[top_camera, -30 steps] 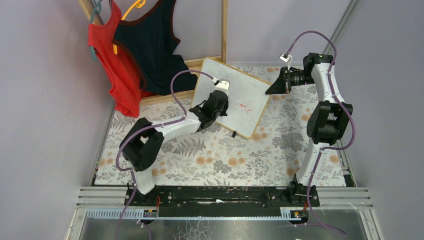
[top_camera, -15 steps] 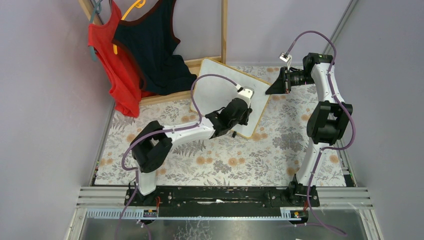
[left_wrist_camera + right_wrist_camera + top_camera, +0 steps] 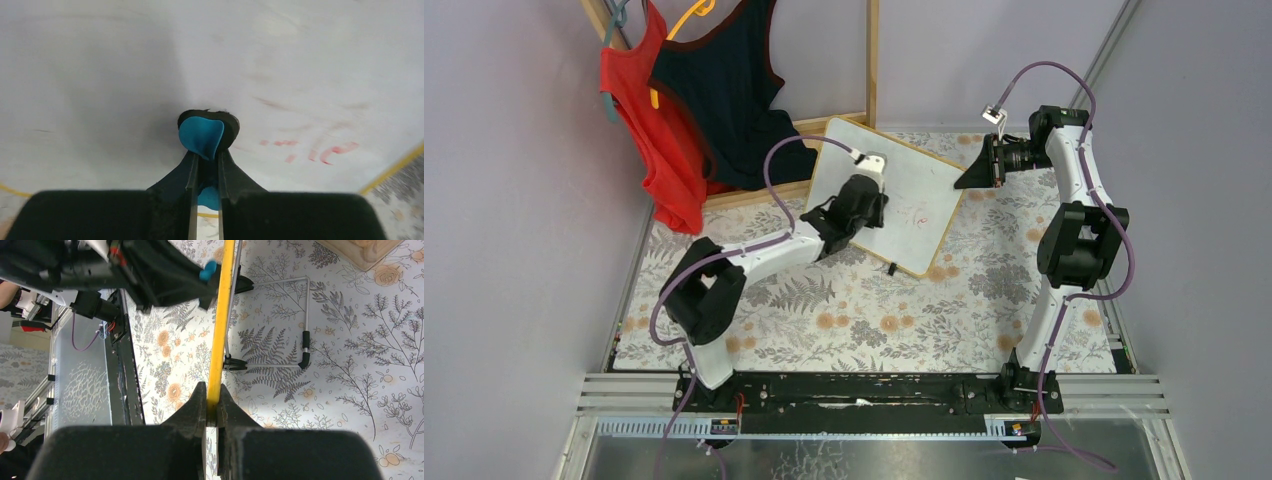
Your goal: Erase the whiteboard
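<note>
Top external view: the whiteboard (image 3: 921, 180) stands tilted at the far middle of the table, on the floral cloth (image 3: 874, 320), just right of the wooden clothes rack (image 3: 872, 60) with a red top (image 3: 659, 150) and a dark top (image 3: 734, 100) hanging on it. My left gripper (image 3: 865, 192) is pressed against the board's face, left of centre. A few faint red marks (image 3: 920, 212) lie to its right. My right gripper (image 3: 965, 181) meets the board at its right edge, near the far corner.

Left wrist view: my left gripper (image 3: 205, 150) is closed to a narrow gap, pinching a blue tab (image 3: 200, 136). The tab sits on a dark rounded pad (image 3: 231, 126) that lies flat against the white surface (image 3: 100, 75). I take tab and pad together to be a small eraser, though this close the view is too blurred to be sure. Red strokes (image 3: 331, 151) are smeared on the board to the right of the pad, near the light frame edge (image 3: 395, 167).

Right wrist view: my right gripper (image 3: 212, 409) is clamped on the whiteboard's frame (image 3: 222, 315), which runs edge-on as a yellowish strip straight away from my fingertips. The jaws are nearly together, with only the frame's thickness between them. Behind the board a thin metal stand (image 3: 306, 310) with black feet rests on the floral cloth (image 3: 375, 365). On the board's other side I see my left arm (image 3: 125, 265), its blue tab (image 3: 208, 270) right up against the board.
</note>
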You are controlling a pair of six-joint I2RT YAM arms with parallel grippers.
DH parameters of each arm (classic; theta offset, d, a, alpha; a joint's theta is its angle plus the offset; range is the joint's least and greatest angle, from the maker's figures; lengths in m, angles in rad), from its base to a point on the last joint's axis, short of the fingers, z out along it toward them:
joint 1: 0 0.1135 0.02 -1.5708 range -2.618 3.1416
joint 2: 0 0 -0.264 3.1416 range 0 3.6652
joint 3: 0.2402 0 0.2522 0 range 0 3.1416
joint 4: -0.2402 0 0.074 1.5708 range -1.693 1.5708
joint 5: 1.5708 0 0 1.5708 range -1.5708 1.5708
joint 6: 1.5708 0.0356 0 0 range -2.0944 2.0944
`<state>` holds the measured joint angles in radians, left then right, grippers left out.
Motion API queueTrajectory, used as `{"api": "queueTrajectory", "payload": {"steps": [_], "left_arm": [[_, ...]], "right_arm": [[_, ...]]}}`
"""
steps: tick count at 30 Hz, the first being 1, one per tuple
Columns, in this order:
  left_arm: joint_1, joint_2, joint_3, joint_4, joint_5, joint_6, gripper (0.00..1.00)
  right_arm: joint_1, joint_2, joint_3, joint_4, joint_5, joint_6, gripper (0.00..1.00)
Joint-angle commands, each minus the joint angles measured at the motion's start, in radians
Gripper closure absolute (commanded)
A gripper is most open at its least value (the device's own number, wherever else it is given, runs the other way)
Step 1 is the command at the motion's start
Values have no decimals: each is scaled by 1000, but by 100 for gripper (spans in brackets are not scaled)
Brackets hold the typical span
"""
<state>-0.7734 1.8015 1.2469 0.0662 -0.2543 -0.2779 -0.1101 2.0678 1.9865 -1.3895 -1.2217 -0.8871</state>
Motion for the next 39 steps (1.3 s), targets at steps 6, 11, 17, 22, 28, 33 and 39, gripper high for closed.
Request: {"api": "queueTrajectory", "payload": {"steps": [6, 11, 17, 22, 28, 33, 39], "left_arm": [[52, -26, 2, 22, -22, 36, 100], [-32, 40, 59, 21, -16, 18, 100], [-145, 118, 140, 9, -24, 5, 100], [-192, 157, 187, 10, 0, -6, 100], [-199, 154, 188, -20, -58, 26, 100], [-151, 95, 102, 0, -99, 45, 100], [-59, 27, 28, 0, -131, 59, 100]], "right_arm": [[41, 20, -6, -72, 48, -40, 100], [41, 16, -6, -72, 50, -38, 100], [41, 14, -8, -73, 51, -39, 100], [41, 15, -8, -73, 51, -40, 100], [41, 16, -10, -72, 51, -41, 100], [41, 20, -9, -72, 51, -42, 100], [41, 14, -14, -72, 53, -43, 100]]}}
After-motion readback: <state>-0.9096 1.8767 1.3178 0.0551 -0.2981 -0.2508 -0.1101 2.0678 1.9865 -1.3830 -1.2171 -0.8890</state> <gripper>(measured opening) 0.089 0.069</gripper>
